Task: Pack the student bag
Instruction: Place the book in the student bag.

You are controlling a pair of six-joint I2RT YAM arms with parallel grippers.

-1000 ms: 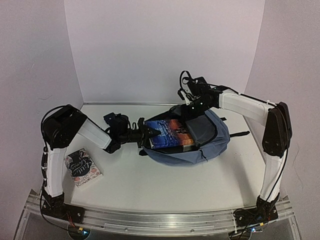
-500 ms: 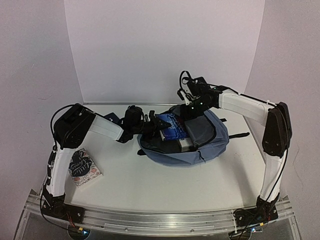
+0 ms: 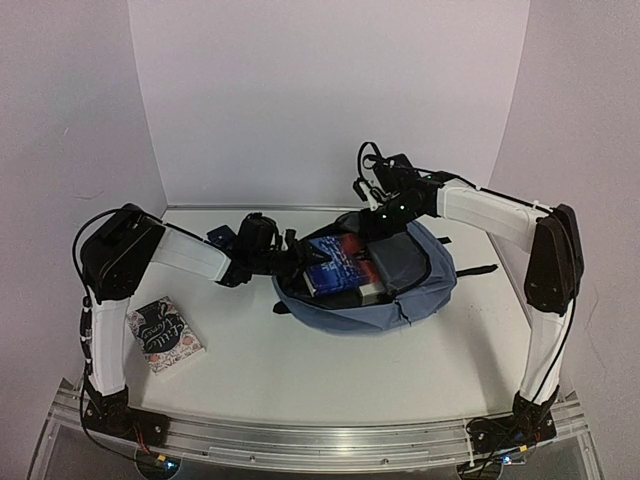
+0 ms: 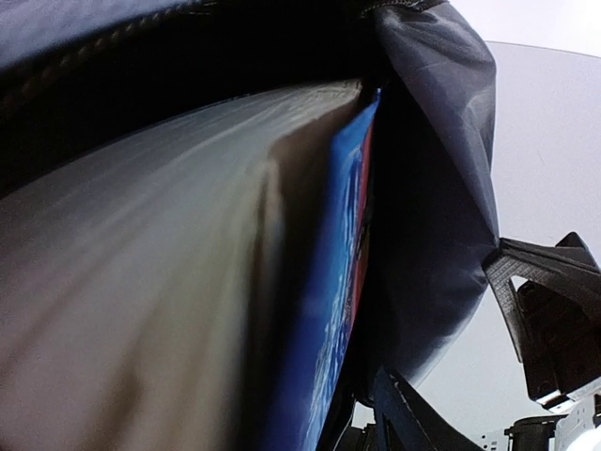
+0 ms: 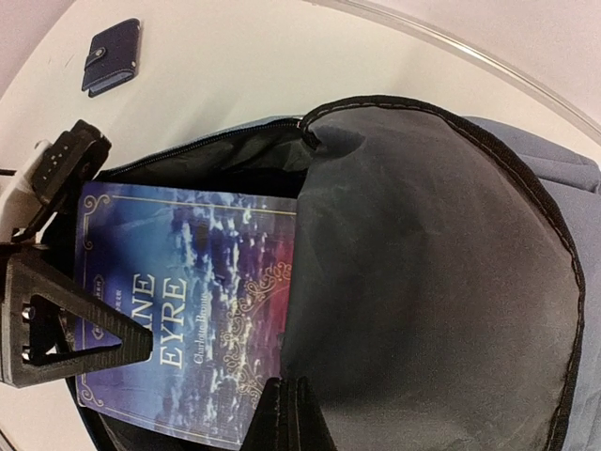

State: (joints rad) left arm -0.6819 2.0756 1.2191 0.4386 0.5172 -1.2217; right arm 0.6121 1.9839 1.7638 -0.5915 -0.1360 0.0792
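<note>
Blue backpack [image 3: 400, 300] holds a book [image 3: 335, 260]; right hand [image 5: 288, 396] clamps its twelve-o'clock rim, left hand [image 3: 294, 256] spread apart.

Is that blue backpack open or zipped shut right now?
Open. The student bag has its flap held back by the right end effector, exposing dark lining, and a blue book sits in its mouth.

Plain pale walls [image 3: 330, 90] enclose a white table [image 3: 330, 370] edged by an aluminium rail [image 3: 320, 432].
</note>
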